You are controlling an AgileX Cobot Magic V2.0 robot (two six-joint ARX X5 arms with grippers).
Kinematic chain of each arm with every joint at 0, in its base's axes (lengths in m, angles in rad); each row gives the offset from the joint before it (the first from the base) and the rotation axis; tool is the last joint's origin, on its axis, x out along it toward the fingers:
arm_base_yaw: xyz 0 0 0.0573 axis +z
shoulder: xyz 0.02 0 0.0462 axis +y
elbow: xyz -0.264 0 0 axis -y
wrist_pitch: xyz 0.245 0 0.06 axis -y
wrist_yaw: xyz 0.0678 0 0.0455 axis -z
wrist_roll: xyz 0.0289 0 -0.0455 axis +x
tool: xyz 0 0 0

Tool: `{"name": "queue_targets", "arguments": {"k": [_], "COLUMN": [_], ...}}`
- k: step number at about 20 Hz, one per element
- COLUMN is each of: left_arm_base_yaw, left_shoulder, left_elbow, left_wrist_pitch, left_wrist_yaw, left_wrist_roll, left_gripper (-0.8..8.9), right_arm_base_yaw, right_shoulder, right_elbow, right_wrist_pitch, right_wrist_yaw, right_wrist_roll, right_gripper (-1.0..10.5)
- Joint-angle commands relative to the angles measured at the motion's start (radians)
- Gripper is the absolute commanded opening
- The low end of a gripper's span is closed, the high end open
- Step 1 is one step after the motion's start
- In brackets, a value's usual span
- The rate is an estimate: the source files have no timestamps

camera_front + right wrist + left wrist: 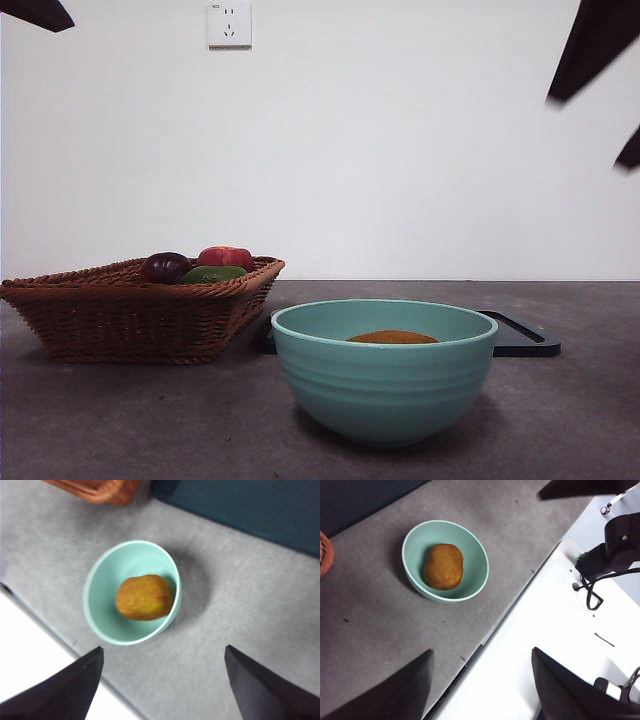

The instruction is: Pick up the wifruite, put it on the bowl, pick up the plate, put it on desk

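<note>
Kiwifruit (144,597), one piece, brown and oval, lies on its side inside the bowl (384,385), resting on the bowl's floor. In the front view only the top of the kiwifruit (392,337) shows above the rim. One bowl is present: round, mint-green, with faint ridges on its side, standing upright on the desk (120,420), a dark grey mottled tabletop.

Behind the bowl, touching the desk, lies one flat black tray (525,340); its near edge runs just past the bowl's far side. No separate plate can be made out. Beside the bowl, to the viewer's left in the front view, stands one brown wicker basket (130,315), close to the bowl but not touching it. The basket holds three visible pieces: one dark purple fruit (165,267), one red fruit (226,257) and one green piece (212,273), all grouped at its far side. One white wall socket (229,24) sits on the wall high above the basket.

Left gripper (482,680) hangs high over the desk, well apart from the bowl, jaws part open and holding nothing. Right gripper (162,682) hangs high to the right of the bowl, also clear of it, jaws spread wide and holding nothing. Both arms show in the front view only as dark tips at the upper corners.
</note>
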Motion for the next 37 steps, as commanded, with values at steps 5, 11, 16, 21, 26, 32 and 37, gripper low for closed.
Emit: {"name": "queue_targets", "arguments": {"k": [5, 11, 16, 21, 26, 32, 37], "left_arm_base_yaw": [-0.006, -0.006, -0.006, -0.006, -0.006, -0.006, -0.006], "left_shoulder": [0.004, 0.004, 0.004, 0.004, 0.004, 0.004, 0.004], "left_elbow": [0.009, 0.009, 0.009, 0.009, 0.009, 0.009, 0.009], "left_wrist_pitch": [0.007, 0.006, 0.006, 0.006, 0.006, 0.007, 0.007], "left_wrist_yaw": [0.007, 0.007, 0.007, 0.007, 0.007, 0.006, 0.006], "left_wrist_roll": [0.013, 0.013, 0.013, 0.013, 0.014, 0.02, 0.02], "left_gripper": [3.12, 3.12, 3.12, 3.12, 3.12, 3.12, 3.12], "right_arm_base_yaw": [0.082, 0.162, 0.209, 0.233, 0.233, 0.23, 0.168], "right_shoulder": [0.161, 0.327, 0.433, 0.498, 0.509, 0.463, 0.466], "right_elbow": [-0.079, -0.079, -0.079, -0.079, -0.078, -0.04, 0.098], "right_wrist_pitch": [0.255, 0.39, 0.48, 0.521, 0.548, 0.541, 0.476], "right_wrist_yaw": [0.053, 0.153, 0.233, 0.238, 0.227, 0.222, 0.235], "right_wrist_roll": [0.069, 0.074, 0.092, 0.092, 0.1, 0.111, 0.109], "right_gripper": [3.2, 2.5, 2.1, 0.8, 0.1, 0.1, 0.1]}}
